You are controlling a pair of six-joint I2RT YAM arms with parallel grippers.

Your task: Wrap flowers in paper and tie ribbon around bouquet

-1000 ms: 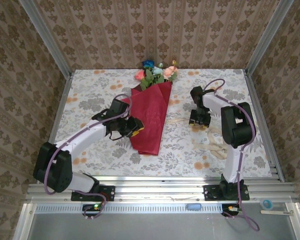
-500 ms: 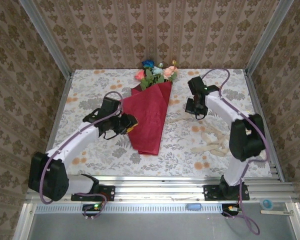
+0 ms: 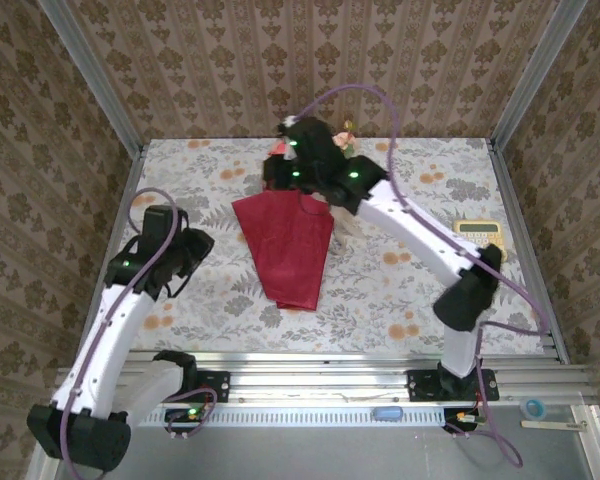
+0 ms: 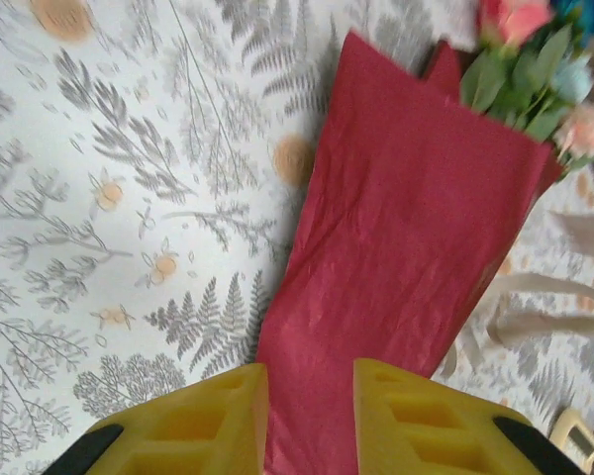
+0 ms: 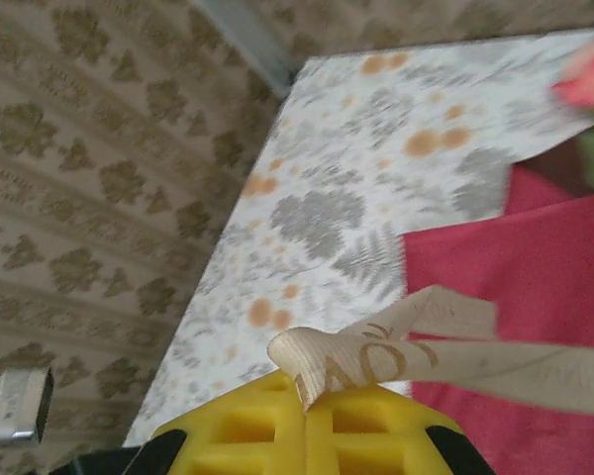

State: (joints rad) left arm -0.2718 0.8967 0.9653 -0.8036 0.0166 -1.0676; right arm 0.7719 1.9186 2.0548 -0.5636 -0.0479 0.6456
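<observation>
left jaws: parted, empty, toward left edge | bouquet (image 3: 288, 240): middle of tabletop (image 3: 380, 300), flowers (image 4: 535, 69) toward far edge | right jaws: clamped on ribbon (image 5: 376, 361) over bouquet's far end | risk: skimpy pinch, ribbon slipping out or dragging bouquet sideways

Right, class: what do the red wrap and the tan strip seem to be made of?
The paper: thin matte tissue or crepe, by its fine crinkles. The ribbon: probably soft woven fabric, matte, printed lettering, folding limply where the right gripper pinches it.
</observation>
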